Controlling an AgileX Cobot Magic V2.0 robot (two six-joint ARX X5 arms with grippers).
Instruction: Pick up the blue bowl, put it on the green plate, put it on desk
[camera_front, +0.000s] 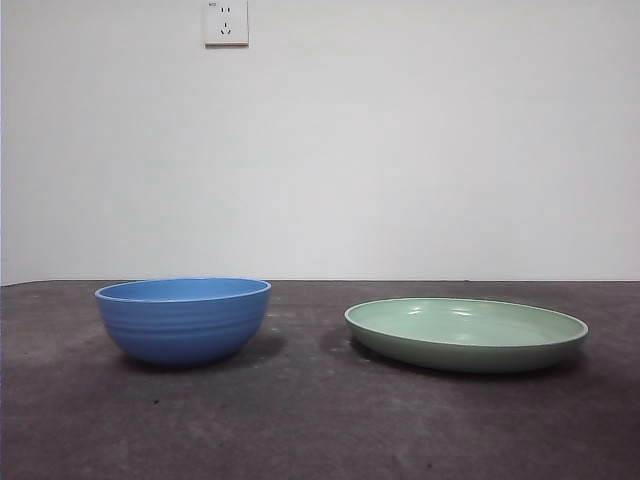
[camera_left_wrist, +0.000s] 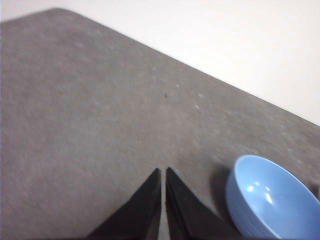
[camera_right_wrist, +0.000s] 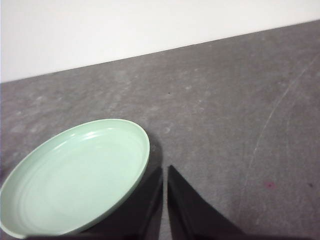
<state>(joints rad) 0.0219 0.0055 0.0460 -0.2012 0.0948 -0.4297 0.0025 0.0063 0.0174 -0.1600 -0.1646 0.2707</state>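
Blue bowl (camera_front: 183, 320) stands upright on the worktop (camera_front: 320, 420), mouth facing up, resting on its base; being round, it has no long axis to report. Its wall is glossy medium blue with faint horizontal ridges, and its inside is empty. In the front view it sits to the left, well apart from the green plate (camera_front: 466, 335), which lies flat on the worktop to the right, also mouth up, shallow, pale mint, glossy, wider and lower than the bowl, empty. My left pincer (camera_left_wrist: 163, 172) hangs above bare worktop near the bowl, jaws closed to a thin slit, gripping nothing. My right pincer (camera_right_wrist: 165, 171) hangs just beside the plate's rim, jaws likewise closed and empty.
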